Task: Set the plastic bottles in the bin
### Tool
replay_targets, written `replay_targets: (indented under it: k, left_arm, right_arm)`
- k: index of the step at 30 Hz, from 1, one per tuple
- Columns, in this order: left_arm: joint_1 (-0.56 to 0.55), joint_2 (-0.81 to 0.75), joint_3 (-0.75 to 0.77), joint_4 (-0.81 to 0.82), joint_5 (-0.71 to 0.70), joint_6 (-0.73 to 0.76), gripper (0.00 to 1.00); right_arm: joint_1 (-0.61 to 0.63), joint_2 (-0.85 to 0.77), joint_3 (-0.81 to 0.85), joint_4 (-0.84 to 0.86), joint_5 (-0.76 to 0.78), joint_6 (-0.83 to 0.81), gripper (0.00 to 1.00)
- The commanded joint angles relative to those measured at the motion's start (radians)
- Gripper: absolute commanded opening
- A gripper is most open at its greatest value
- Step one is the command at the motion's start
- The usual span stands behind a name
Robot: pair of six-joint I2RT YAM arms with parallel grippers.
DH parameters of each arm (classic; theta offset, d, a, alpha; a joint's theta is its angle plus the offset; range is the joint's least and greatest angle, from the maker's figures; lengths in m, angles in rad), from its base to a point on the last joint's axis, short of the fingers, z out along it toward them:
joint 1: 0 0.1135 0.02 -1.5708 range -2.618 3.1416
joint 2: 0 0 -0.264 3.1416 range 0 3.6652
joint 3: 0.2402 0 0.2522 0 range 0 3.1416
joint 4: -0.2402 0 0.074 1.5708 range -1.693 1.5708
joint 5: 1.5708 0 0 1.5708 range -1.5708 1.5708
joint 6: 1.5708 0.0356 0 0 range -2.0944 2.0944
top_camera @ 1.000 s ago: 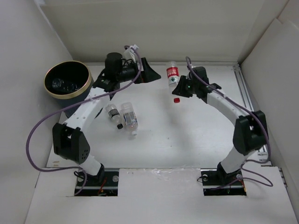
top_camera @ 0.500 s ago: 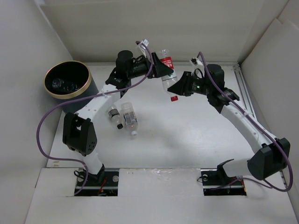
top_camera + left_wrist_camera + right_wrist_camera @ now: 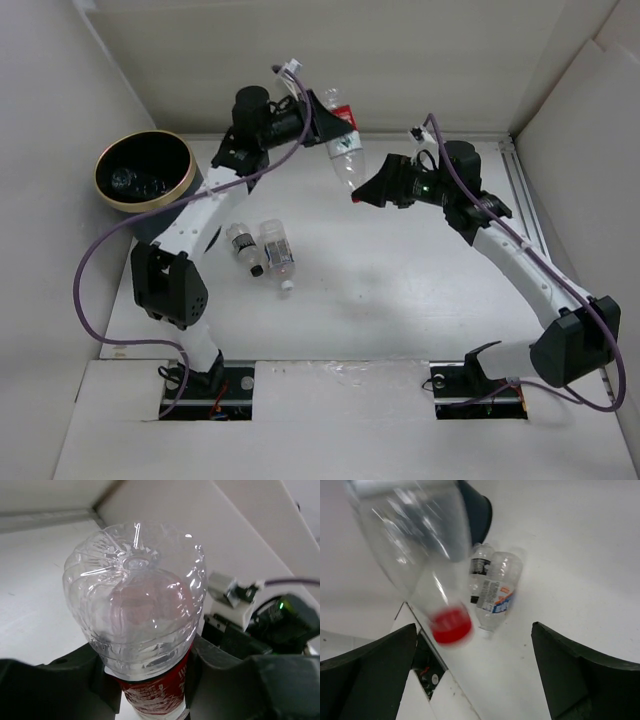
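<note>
A clear plastic bottle with a red label and red cap hangs in the air over the back of the table. My left gripper is shut on its labelled middle. In the left wrist view the bottle's clear base fills the frame, with the gripper clamped on the label. My right gripper stands open just below the cap, touching nothing. From the right wrist the blurred bottle and its cap sit above that gripper. The navy bin with a gold rim stands at the far left.
Two more clear bottles lie side by side on the table left of centre, one with a dark label and one with a white and blue label. Clear bottles lie inside the bin. White walls enclose the table on three sides.
The red-labelled bottle has passed from my right gripper to my left. The left jaws shut on it, the right jaws opened, and the bottle moved slightly left and back.
</note>
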Motion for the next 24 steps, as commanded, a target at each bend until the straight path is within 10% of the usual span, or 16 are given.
replay_targets:
  k: [1,7,14,21,24]
  left_arm:
    - [0.137,-0.057,0.167,-0.161,-0.116,0.07,0.01]
    - [0.485,-0.116,0.4,-0.505,-0.384,0.171,0.0]
    - [0.852,-0.219,0.284,-0.51,-0.52,0.181,0.0]
    - [0.852,-0.281,0.092,-0.535,-0.781,0.218,0.0]
    - [0.852,-0.293,0.019,-0.535,-0.82,0.218,0.32]
  right_arm:
    - [-0.043,-0.024,-0.055,0.05,0.044,0.001,1.0]
    - [-0.043,-0.034,-0.124,0.03,0.093,-0.042,1.0]
    - [0.039,0.013,-0.134,0.03,0.133,-0.061,1.0]
    - [0.094,0.053,-0.095,0.03,0.176,-0.07,1.0]
    - [0.147,0.079,-0.068,0.03,0.222,-0.07,1.0]
